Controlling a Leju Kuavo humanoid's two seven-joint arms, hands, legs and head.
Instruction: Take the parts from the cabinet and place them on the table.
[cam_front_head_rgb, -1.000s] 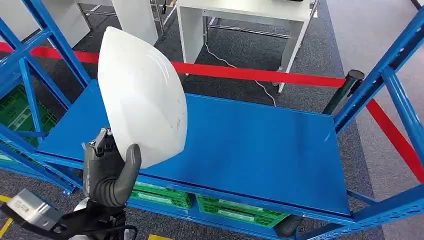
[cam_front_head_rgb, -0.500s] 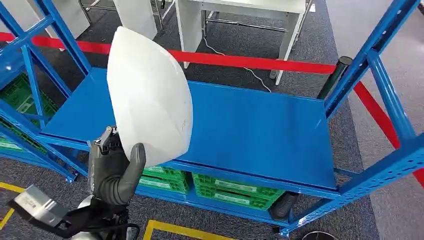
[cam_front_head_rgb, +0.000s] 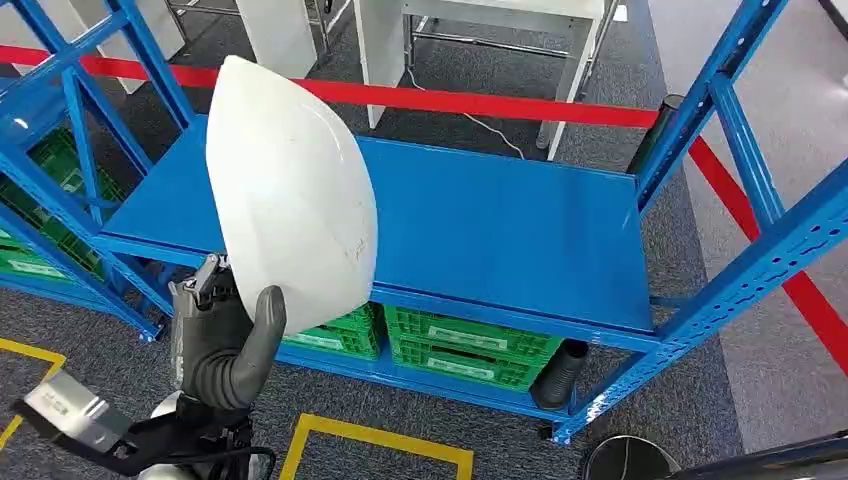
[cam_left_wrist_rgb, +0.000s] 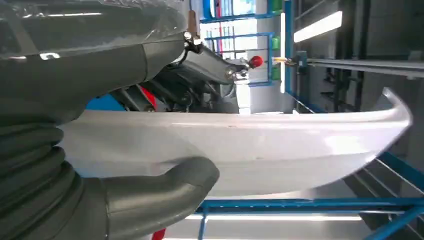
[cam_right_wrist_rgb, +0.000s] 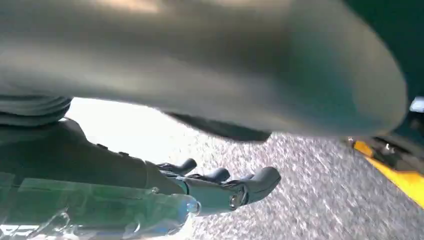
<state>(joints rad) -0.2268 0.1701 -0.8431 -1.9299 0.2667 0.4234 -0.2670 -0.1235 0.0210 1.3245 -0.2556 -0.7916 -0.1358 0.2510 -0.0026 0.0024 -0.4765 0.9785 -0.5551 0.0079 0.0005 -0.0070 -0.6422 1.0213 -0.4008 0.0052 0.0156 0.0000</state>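
Left hand (cam_front_head_rgb: 222, 340) is pinching the large white curved plastic shell (cam_front_head_rgb: 290, 195) by its near edge; looks light, rigid, slick.

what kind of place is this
Probably a warehouse or factory storeroom: blue steel shelving rack, green plastic crates stowed beneath it, and yellow floor-marking tape on grey carpet.

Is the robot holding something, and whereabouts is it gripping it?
Yes: its left hand holds the large white shell-shaped part by its lower edge.
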